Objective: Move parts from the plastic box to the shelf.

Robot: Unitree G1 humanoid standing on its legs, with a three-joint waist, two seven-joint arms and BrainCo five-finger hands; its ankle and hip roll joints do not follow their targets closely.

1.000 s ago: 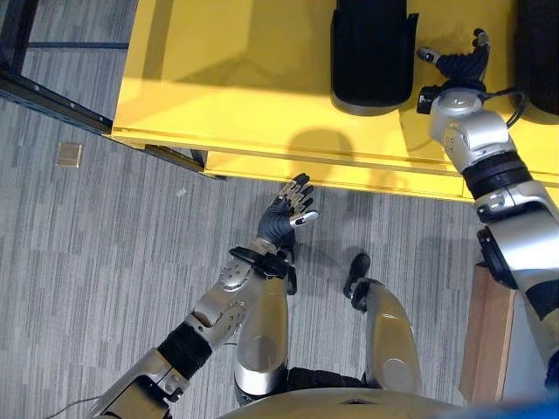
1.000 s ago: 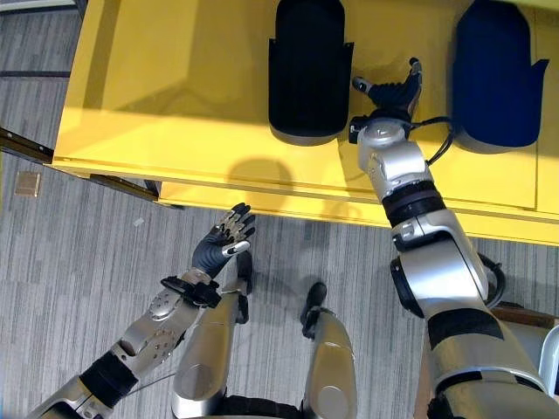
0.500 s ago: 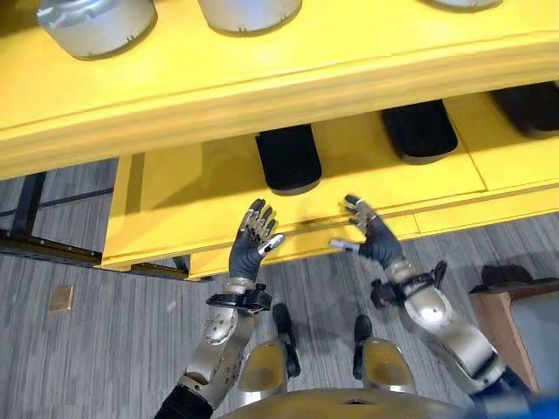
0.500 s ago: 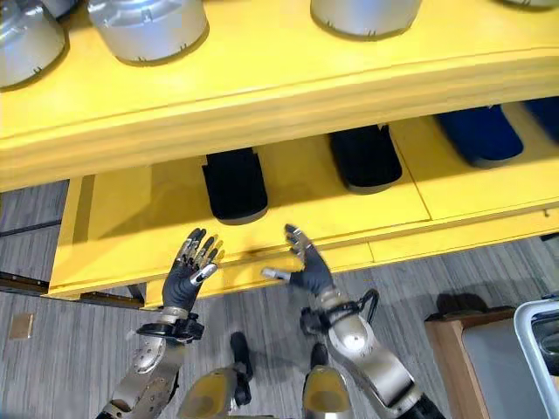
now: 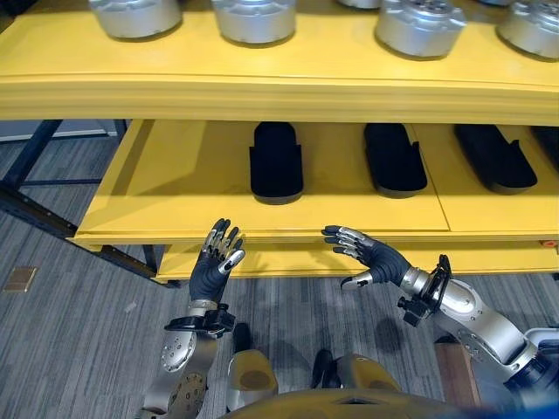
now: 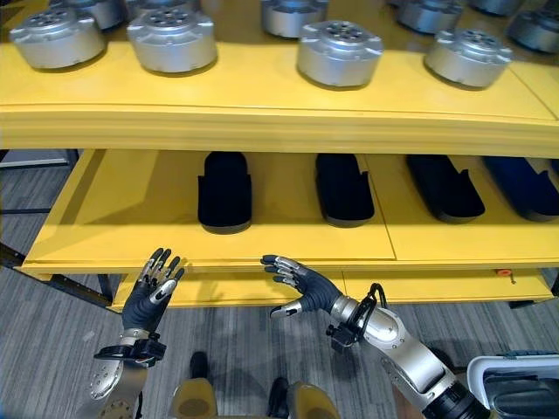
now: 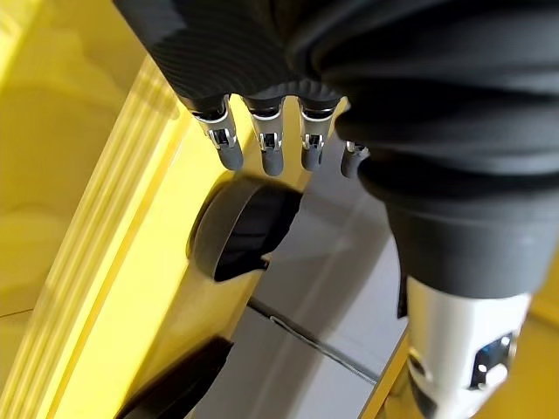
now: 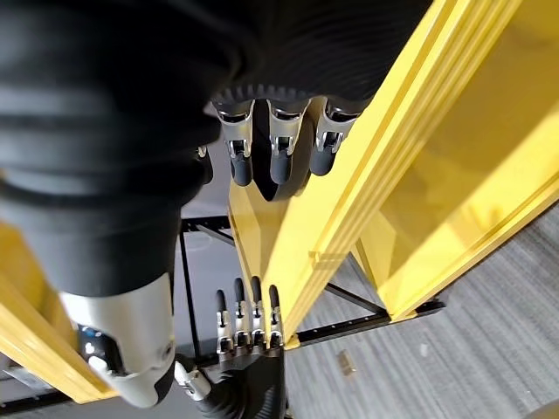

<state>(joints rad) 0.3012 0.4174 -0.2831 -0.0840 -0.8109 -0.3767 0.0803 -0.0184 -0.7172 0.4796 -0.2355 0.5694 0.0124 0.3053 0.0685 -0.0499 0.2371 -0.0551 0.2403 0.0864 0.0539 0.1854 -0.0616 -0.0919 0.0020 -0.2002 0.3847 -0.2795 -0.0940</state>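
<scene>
On the shelf (image 6: 288, 223), lengthwise black parts (image 6: 224, 192).

The shelf (image 6: 262, 113) is bright yellow on both levels. Along its upper level sit silver-grey round parts (image 6: 339, 52); on the lower level lie matte black parts (image 6: 224, 190), with a dark blue one (image 6: 524, 188) toward the right edge. The floor (image 5: 61, 332) is grey, streaked like wood grain.
</scene>
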